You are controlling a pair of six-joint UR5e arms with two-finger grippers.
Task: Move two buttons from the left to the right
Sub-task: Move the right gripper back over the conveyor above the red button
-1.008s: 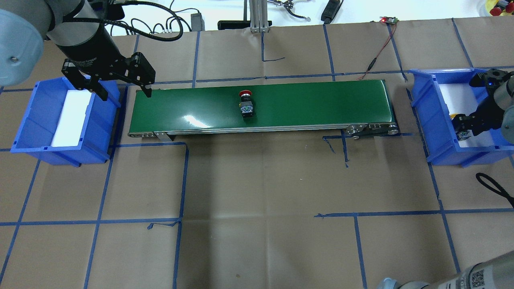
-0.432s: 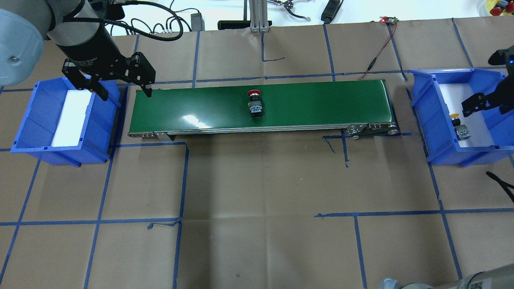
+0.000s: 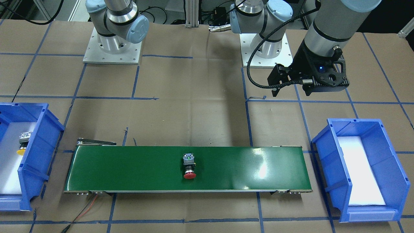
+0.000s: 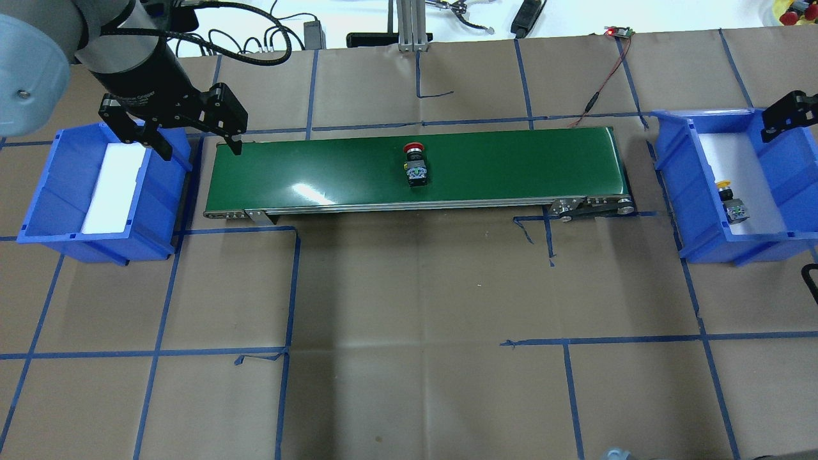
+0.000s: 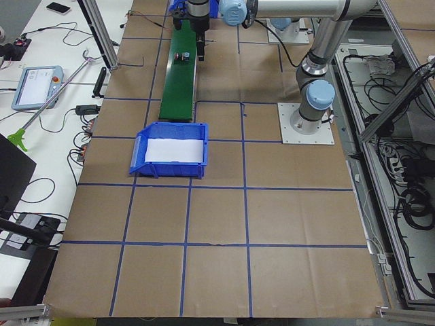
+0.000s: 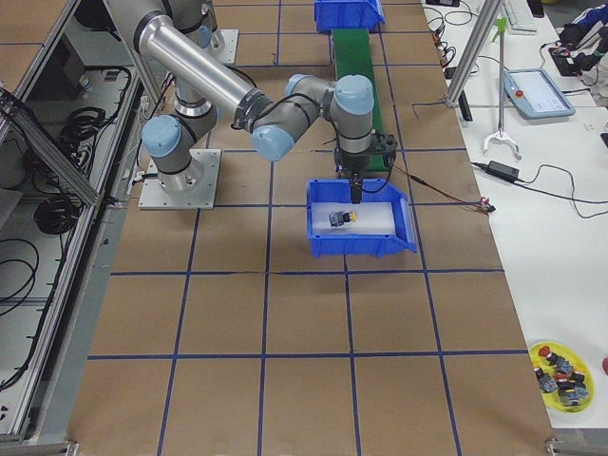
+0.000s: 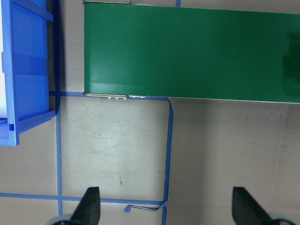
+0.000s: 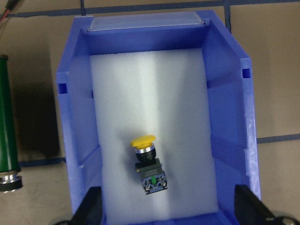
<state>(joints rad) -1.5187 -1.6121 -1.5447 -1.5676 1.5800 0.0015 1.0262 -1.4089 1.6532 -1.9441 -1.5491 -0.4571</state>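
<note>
The red button [image 4: 415,163] lies on its side about halfway along the green belt [image 4: 511,167]. Its cap points to the belt's far edge and its grey block to the edge nearer the robot. It is well apart from both hands.

The left gripper [image 4: 199,151] hangs over the belt's left end, above the edge nearer the robot. Its fingers are spread wide with nothing between them. Its wrist camera shows only that end of the belt, the side of the left bin and bare paper, so the red button is out of that view.

The yellow button [image 8: 148,162] lies on its side on the white foam in the right bin [image 4: 668,160], just past the belt's right end. The right gripper [image 8: 168,208] is above this bin, clear of the button, with its fingertips [image 8: 92,206] far apart and holding nothing.

In the overhead view the frame edge cuts off the right gripper and only one black finger shows. The front-facing view does not show it. From the left end of the table the red button is only a speck.
</note>
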